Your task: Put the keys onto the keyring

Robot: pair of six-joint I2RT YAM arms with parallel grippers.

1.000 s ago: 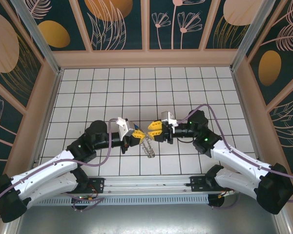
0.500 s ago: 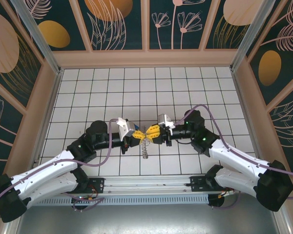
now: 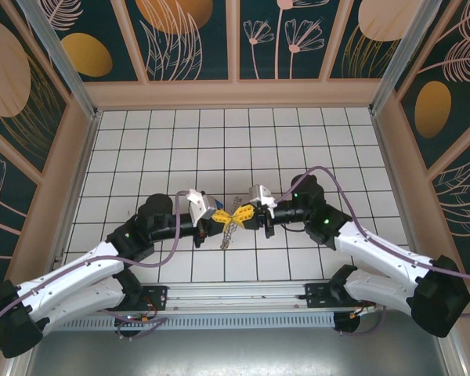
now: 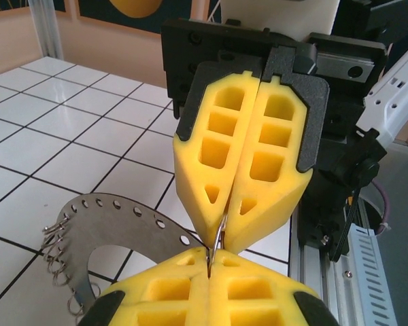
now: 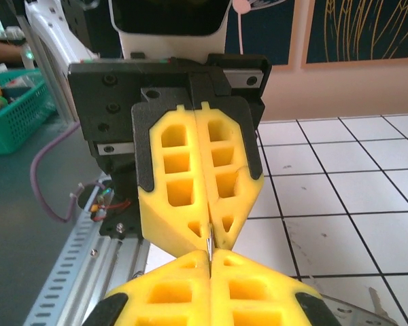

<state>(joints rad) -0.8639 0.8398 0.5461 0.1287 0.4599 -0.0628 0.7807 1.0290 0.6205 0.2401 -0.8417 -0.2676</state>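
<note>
The keyring point(image 3: 229, 231) is a flat grey plate with small holes and wire loops along its rim, and it hangs above the tiles at the centre. My left gripper point(image 3: 224, 218) and right gripper point(image 3: 240, 215) meet tip to tip over it. In the left wrist view the keyring point(image 4: 115, 221) runs into the left gripper point(image 4: 209, 257), which is shut on its rim. The right gripper point(image 4: 222, 234) opposite is shut on a thin metal edge of the same rim. In the right wrist view that sliver sits between the right gripper point(image 5: 209, 257) and left gripper point(image 5: 209, 236). The keys are out of view.
White tiled floor point(image 3: 219, 141) stretches behind the grippers to the patterned walls. The arms' aluminium base rail point(image 3: 235, 301) runs along the near edge. A green basket point(image 5: 13, 109) stands off the table on the left of the right wrist view.
My right gripper has shut on the ring's rim. The hanging ring has swung from lower right to lower left.
</note>
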